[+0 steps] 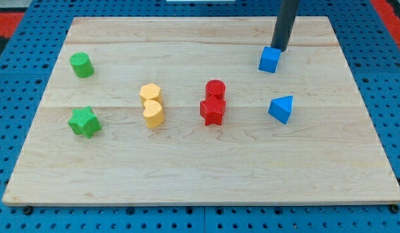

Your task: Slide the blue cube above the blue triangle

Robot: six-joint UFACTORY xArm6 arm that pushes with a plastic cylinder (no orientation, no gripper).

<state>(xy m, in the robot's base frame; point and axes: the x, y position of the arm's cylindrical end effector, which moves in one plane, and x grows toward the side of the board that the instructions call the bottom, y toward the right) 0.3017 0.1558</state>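
Note:
The blue cube (pixel 269 59) sits on the wooden board (pixel 187 168) at the view's upper right. The blue triangle (pixel 281 109) lies below it, slightly to the right, with a gap between them. My dark rod comes down from the view's top, and my tip (pixel 279 49) rests right at the cube's upper right edge, touching or nearly touching it.
A red cylinder (pixel 215 88) and a red star (pixel 213 110) stand together at the middle. Two yellow blocks (pixel 150 93) (pixel 153 113) stand left of them. A green cylinder (pixel 81 65) and a green star (pixel 83 122) are at the left. A blue pegboard surrounds the board.

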